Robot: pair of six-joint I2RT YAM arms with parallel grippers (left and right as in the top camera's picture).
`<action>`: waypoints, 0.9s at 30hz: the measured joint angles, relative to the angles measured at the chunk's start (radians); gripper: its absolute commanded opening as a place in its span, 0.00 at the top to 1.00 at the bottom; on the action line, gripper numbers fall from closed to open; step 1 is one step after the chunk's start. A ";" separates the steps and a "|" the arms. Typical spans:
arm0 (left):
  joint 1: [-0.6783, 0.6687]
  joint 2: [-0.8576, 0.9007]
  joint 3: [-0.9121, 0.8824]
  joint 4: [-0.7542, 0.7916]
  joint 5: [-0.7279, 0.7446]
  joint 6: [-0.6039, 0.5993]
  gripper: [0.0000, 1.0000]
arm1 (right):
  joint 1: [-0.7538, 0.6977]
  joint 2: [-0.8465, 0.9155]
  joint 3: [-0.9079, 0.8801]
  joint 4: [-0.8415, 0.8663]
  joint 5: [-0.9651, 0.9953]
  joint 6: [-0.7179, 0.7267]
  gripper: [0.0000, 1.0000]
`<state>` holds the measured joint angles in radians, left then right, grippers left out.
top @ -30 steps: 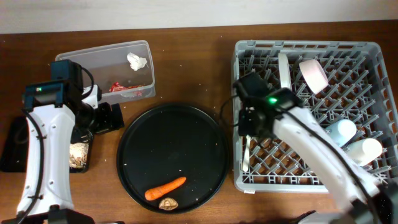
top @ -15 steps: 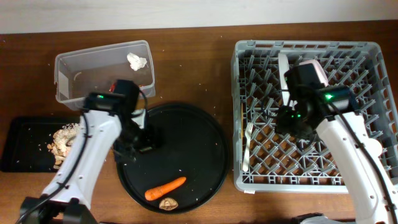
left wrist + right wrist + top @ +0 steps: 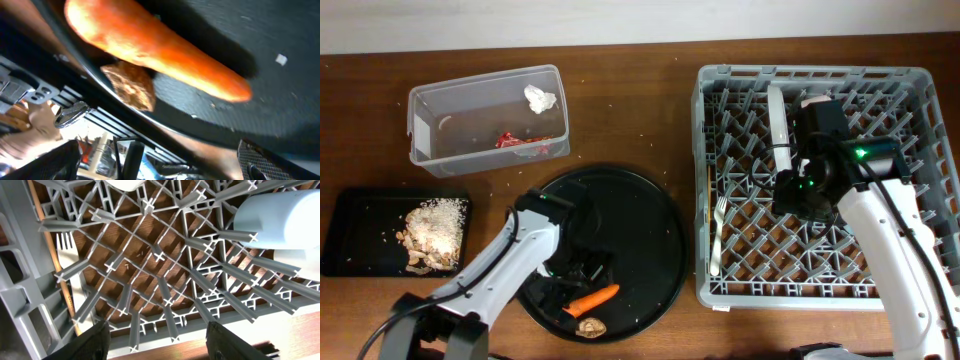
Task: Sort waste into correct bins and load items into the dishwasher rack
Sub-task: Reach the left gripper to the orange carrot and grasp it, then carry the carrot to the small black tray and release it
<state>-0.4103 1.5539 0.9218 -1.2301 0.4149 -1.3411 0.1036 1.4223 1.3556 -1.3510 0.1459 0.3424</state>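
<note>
The right pincer (image 3: 161,341) is hidden from above by its own wrist. The wrist view shows its fingers (image 3: 92,341) standing apart with nothing between them, over the grid floor of the dishwasher rack (image 3: 920,82). Off past its left finger lies the white fork (image 3: 69,275), beside the wooden chopstick (image 3: 45,240), which runs out of the top of the picture. Ahead, toward its other finger, a light blue cup (image 3: 280,220) is cut off by the frame. From above, the arm covers both cups and all but a sliver of the pink bowl (image 3: 813,101). The white plate (image 3: 776,108) stands on edge just beyond the pincer.

The left pincer (image 3: 586,277) is spread wide and empty, low over the round black tray (image 3: 640,210). The carrot (image 3: 155,50) lies close ahead of it, not between the fingers. The brown lump (image 3: 131,86) is just past the carrot at the tray's rim; blur hides whether they touch. Bare tray floor lies open behind this pincer.

Half a second ago the left arm was over the tray's far left edge. It has since swung down to the carrot, baring the shallow black tray (image 3: 350,215) with its food scraps (image 3: 432,232), now well away from the pincer. The clear tub (image 3: 450,120) holds the tissue (image 3: 540,98) and red wrapper (image 3: 520,142) as before. The right pincer has barely shifted.
</note>
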 measured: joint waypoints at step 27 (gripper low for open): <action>-0.016 0.000 -0.132 0.403 -0.279 -0.124 0.19 | 0.000 0.000 -0.034 -0.003 0.008 -0.021 0.35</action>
<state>-0.4263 1.5539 0.7898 -0.8268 0.1356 -1.4647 0.1032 1.4223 1.3216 -1.3537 0.1535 0.3214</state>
